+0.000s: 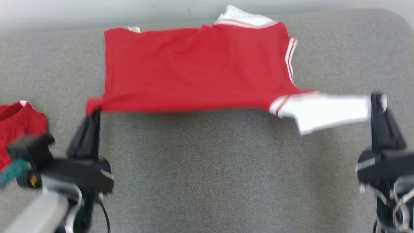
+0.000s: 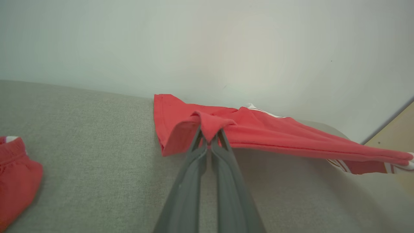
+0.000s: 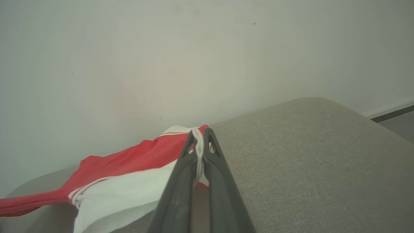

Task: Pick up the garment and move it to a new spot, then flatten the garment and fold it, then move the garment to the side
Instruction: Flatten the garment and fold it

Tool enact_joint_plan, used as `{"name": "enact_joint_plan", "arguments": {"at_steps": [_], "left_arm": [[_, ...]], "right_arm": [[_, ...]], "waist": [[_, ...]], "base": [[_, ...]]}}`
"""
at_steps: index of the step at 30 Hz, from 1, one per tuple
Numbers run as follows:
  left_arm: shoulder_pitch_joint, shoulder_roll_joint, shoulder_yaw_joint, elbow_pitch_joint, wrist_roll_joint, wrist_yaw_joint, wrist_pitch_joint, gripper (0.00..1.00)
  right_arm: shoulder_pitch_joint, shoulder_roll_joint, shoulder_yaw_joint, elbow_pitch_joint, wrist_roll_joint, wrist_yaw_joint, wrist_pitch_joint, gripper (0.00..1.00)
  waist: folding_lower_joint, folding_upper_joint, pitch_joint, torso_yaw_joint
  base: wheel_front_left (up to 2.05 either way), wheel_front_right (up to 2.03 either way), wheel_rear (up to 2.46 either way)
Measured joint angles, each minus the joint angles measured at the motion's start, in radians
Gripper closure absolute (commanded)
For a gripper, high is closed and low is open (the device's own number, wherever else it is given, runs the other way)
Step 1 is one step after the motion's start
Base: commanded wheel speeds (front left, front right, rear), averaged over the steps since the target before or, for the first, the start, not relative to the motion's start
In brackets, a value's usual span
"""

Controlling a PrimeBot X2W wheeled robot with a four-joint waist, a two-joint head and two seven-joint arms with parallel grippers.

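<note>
The garment point(image 1: 197, 71) is a red jersey with white sleeves and striped trim, stretched across the grey surface and lifted along its near edge. My left gripper point(image 1: 95, 111) is shut on the red near-left hem corner; in the left wrist view the cloth bunches over that gripper point(image 2: 210, 132). My right gripper point(image 1: 376, 98) is shut on the end of the white sleeve point(image 1: 323, 110); the right wrist view has white fabric pinched in that gripper point(image 3: 200, 137). The garment's point(image 3: 129, 158) far part lies on the surface near the wall.
Another red cloth item point(image 1: 16, 126) lies at the left edge of the grey padded surface point(image 1: 207, 168), also at the left wrist view's red cloth item point(image 2: 16, 174). A pale wall point(image 2: 207, 42) runs along the far edge. The surface's right corner point(image 3: 323, 106) is rounded.
</note>
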Motion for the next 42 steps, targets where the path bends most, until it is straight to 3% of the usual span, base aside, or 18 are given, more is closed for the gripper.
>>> {"name": "enact_joint_plan", "arguments": {"at_steps": [9, 18, 26, 34, 42], "left_arm": [[0.222, -0.076, 0.075, 0.021, 0.066, -0.035, 0.000, 1.00], [0.437, -0.171, 0.142, 0.053, 0.121, -0.061, 0.000, 1.00], [0.521, -0.207, 0.157, 0.097, 0.145, -0.097, 0.000, 1.00], [0.508, -0.233, 0.171, 0.130, 0.175, -0.128, 0.000, 1.00], [0.432, -0.210, 0.156, 0.098, 0.201, -0.137, 0.036, 1.00]], "right_arm": [[0.241, 0.023, -0.020, -0.056, -0.005, 0.000, 0.007, 1.00], [0.415, 0.025, -0.028, -0.015, 0.014, 0.000, -0.021, 1.00], [0.545, 0.025, -0.013, 0.002, -0.007, 0.000, -0.029, 1.00], [0.515, 0.025, 0.016, -0.007, -0.031, 0.000, -0.037, 1.00], [0.369, 0.021, 0.035, 0.021, -0.043, 0.000, -0.003, 1.00]], "waist": [[0.0001, 0.0000, -0.042, 0.008], [0.0001, 0.0001, -0.095, 0.010], [0.0001, 0.0001, -0.127, 0.038], [0.0002, 0.0002, -0.122, 0.040], [0.0003, 0.0002, -0.120, 0.046]], "base": [[0.00, 0.00, 0.00], [0.00, 0.00, 0.00], [0.00, 0.00, 0.00], [0.00, 0.00, 0.00], [0.00, 0.00, 0.00]]}}
